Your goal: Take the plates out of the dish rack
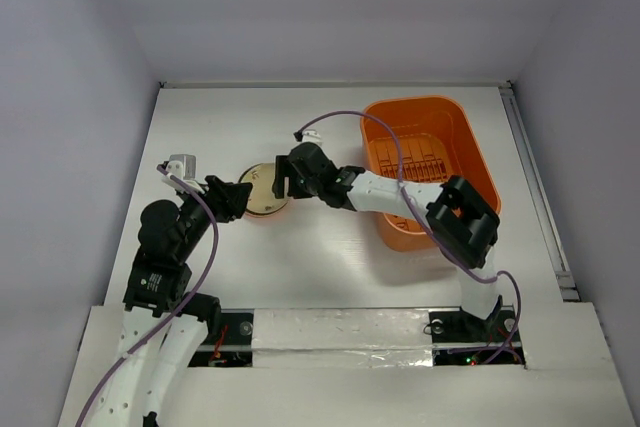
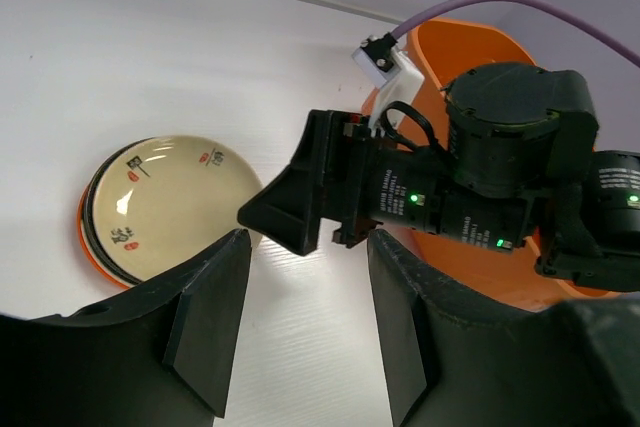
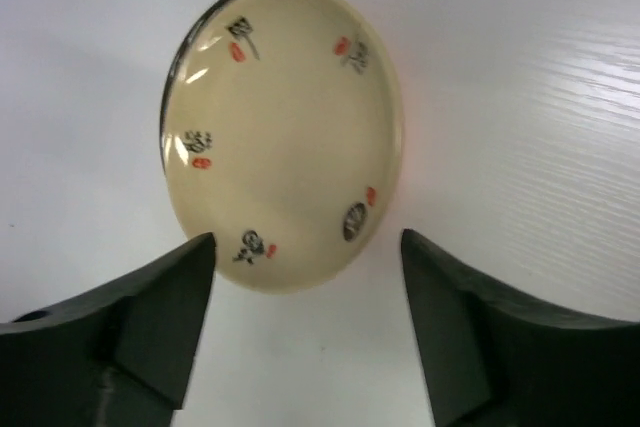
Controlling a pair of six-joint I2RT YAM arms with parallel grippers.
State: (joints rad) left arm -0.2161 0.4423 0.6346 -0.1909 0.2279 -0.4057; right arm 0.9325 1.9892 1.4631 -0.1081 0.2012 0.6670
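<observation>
Cream plate (image 3: 285, 137) sits, seemingly untouched, between left gripper (image 2: 307, 242) and right gripper (image 3: 305, 242), jaws apart.

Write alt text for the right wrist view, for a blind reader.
A cream plate with black and red markings sits on a white table, a dark rim showing beneath it. The right end effector hangs open over its near edge.

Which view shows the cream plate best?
Right wrist: the cream plate is large and face-on, markings legible, beyond the open right gripper. Left wrist shows it obliquely at left, atop a stack. Top shows it small, partly under that gripper.
</observation>
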